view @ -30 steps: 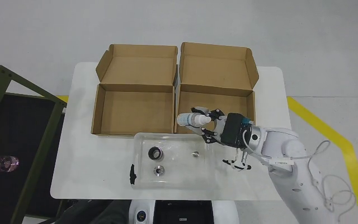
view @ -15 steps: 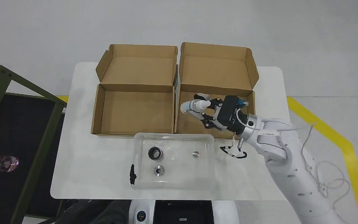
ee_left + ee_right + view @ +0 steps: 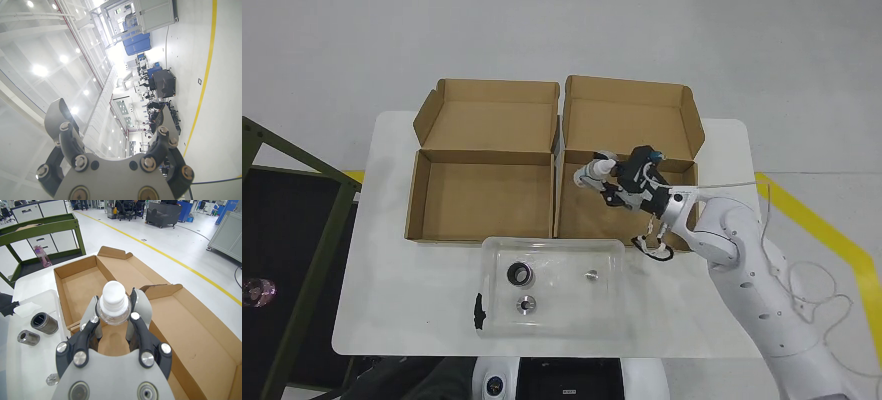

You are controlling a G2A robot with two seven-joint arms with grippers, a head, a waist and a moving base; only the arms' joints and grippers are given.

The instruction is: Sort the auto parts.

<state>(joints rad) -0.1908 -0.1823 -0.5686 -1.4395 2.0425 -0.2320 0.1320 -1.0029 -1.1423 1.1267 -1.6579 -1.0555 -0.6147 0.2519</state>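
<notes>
My right gripper (image 3: 608,180) (image 3: 113,308) is shut on a small clear bottle with a white cap (image 3: 590,172) (image 3: 114,300), held over the right cardboard box (image 3: 672,205) (image 3: 198,332). The left cardboard box (image 3: 482,200) (image 3: 81,287) stands beside it with a bare floor. In the clear plastic tray (image 3: 497,320) (image 3: 34,306) lie a black-bored bearing sleeve (image 3: 519,273) (image 3: 44,323), a steel bushing (image 3: 527,304) (image 3: 28,337) and a small metal piece (image 3: 591,275) (image 3: 52,379). My left gripper (image 3: 111,115) points up at a hall ceiling, open, with nothing between its fingers.
Both boxes sit at the back of the white table (image 3: 392,250), lids folded back. A black scrap (image 3: 478,312) clings to the tray's left edge. A green cart (image 3: 282,230) stands left of the table. Bare tabletop lies left and right of the tray.
My right arm has carried the bottle from the tray's back edge away from me, farther over the right box, and swung it to point more to the back. The tray parts stay still.
</notes>
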